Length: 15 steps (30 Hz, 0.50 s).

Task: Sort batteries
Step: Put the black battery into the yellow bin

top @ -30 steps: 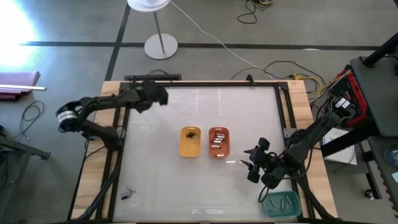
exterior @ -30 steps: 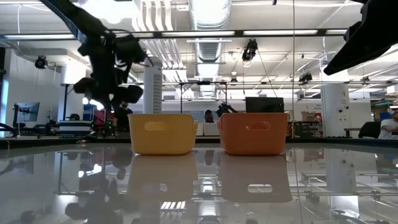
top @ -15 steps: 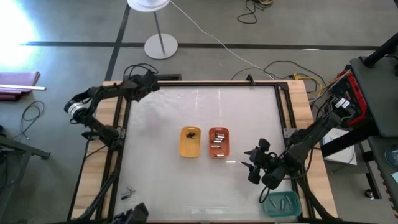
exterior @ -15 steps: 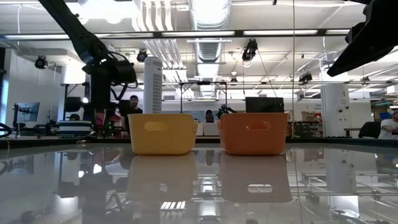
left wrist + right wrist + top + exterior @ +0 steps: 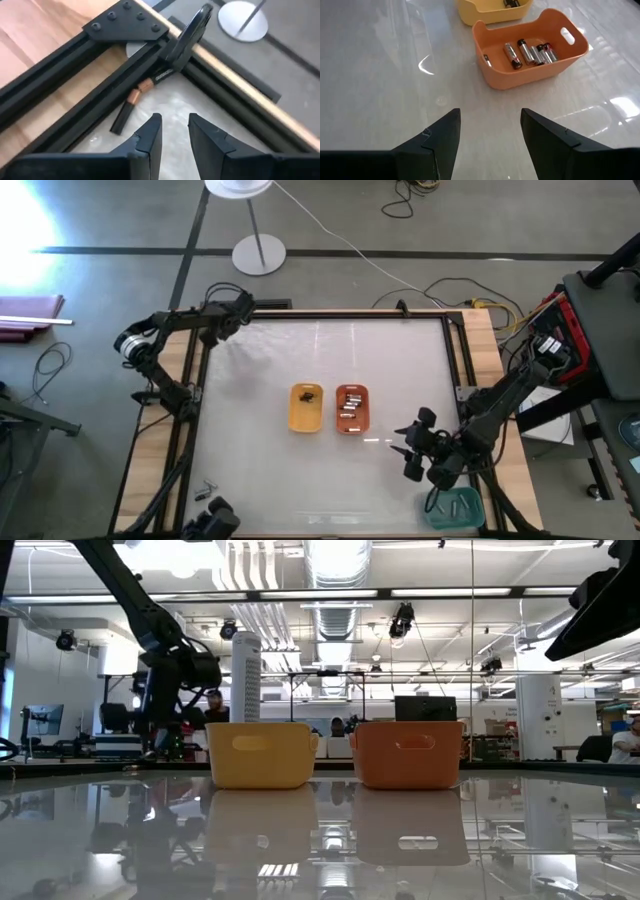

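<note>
2 trays already hold batteries: orange tray (image 5: 351, 409) silvery ones, yellow tray (image 5: 306, 408) dark ones. More remain in the teal tray (image 5: 452, 508). Right gripper (image 5: 408, 450) wide, empty; left gripper (image 5: 174, 131) narrowly parted, empty.

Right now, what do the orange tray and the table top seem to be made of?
The orange tray looks like moulded plastic with a matte finish: one even colour, rounded corners and a cut-out handle. The table top seems a glossy hard sheet, perhaps glass or acrylic, since it mirrors the lights and trays.

The dark left gripper (image 5: 240, 310) hangs at the far left corner, fingers slightly parted; the dark right gripper (image 5: 408, 448) hovers near right, fingers spread.
</note>
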Each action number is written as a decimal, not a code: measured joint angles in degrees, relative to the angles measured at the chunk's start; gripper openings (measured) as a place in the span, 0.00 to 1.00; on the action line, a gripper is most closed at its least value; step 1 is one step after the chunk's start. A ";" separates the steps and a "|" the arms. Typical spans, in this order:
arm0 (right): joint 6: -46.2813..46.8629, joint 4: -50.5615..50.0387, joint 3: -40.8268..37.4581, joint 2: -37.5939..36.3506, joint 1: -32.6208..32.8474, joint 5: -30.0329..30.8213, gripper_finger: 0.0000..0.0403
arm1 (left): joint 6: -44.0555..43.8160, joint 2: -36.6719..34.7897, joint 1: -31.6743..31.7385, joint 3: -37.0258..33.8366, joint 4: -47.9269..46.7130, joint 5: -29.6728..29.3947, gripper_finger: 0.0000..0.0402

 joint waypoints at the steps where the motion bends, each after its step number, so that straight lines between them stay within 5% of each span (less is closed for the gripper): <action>1: -0.01 0.03 -0.02 0.00 0.22 0.03 0.50 | 0.10 0.14 0.00 0.00 0.76 -0.59 0.20; 7: -2.47 -0.19 -0.02 0.00 0.84 0.05 0.50 | 12.70 2.87 0.32 5.08 -1.05 -1.07 0.20; 15: -2.47 -0.76 -0.02 0.00 0.84 0.07 0.50 | 34.11 11.27 5.51 22.54 -21.65 1.68 0.19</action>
